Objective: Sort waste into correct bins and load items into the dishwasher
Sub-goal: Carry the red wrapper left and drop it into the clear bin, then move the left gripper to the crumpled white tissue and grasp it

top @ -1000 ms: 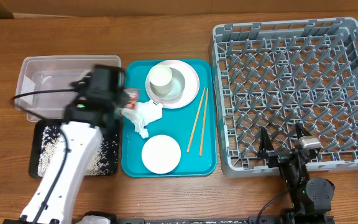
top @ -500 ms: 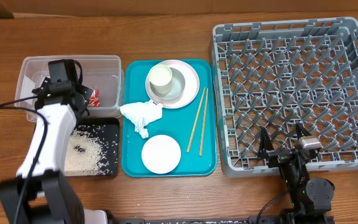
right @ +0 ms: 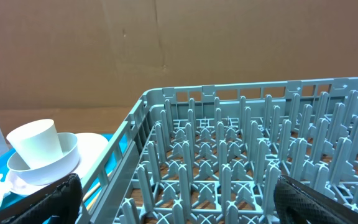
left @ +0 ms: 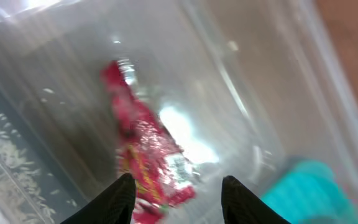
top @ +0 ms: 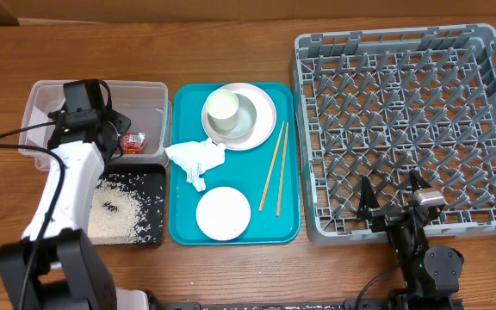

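The red sauce packet [top: 133, 142] lies loose in the clear tub [top: 50, 93]. My left gripper [top: 113, 131] hangs just above it, open. In the left wrist view the packet [left: 145, 155] is blurred below the parted fingers of that gripper [left: 176, 199]. Rice [top: 119, 211] covers the black tray [top: 151, 176]. The napkin [top: 196, 159], a cup [top: 222, 110] in a bowl [top: 246, 127] on the large plate [top: 267, 105], a small plate [top: 223, 213] and chopsticks [top: 274, 168] are on the teal tray [top: 179, 231]. My right gripper [top: 393, 202] stands open and holds nothing at the front edge of the grey dish rack [top: 403, 112].
The right wrist view looks over the rack's pegs [right: 247, 143] between wide-apart fingers of the right gripper [right: 179, 199], with the cup [right: 36, 142] and bowl [right: 48, 168] to the left. Cardboard stands behind the table. The left arm's cable [top: 15, 138] loops over the tub's left side.
My left arm swung from the teal tray's edge to the clear tub with the red packet. Its jaws have opened and the packet has dropped into the tub. The right arm is still.
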Available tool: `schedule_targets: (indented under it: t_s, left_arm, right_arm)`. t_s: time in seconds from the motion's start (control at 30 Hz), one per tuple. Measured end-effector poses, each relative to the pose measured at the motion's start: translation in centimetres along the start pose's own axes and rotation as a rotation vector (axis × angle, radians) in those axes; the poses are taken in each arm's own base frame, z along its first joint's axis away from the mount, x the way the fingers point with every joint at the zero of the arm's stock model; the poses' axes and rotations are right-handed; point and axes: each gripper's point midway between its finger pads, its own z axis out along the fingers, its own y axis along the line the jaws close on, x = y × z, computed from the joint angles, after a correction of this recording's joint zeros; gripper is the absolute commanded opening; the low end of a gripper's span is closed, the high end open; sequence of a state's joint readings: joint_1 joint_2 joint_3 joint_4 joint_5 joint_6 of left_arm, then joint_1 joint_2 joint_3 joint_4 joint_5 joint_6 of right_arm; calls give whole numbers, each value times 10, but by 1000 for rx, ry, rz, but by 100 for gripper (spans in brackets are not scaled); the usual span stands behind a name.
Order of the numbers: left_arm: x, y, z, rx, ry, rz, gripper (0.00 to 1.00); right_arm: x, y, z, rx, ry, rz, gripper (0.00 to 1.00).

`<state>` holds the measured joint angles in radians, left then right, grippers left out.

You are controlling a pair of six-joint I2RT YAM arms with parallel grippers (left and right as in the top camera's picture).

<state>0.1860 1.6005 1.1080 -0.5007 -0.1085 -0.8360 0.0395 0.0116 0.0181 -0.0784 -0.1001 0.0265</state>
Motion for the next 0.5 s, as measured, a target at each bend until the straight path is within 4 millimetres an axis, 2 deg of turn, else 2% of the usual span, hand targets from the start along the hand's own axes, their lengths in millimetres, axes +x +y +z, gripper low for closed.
schedule_targets:
  t_s: [0.1,0.23,0.37,0.5]
  left_arm:
    - [-3,-13,-21,76,-4,10,48]
    - [4,-28,-66,193,37,45,50]
    - [37,-39,-107,302,153,154,52]
    - [89,-44,-120,326,299,325,56]
  right_arm:
    - [0,0,0,-1,1,0,100]
    - [0,0,0,-1,1,0,100]
    - [0,0,0,-1,1,0,100]
    - [0,0,0,-1,0,0,100]
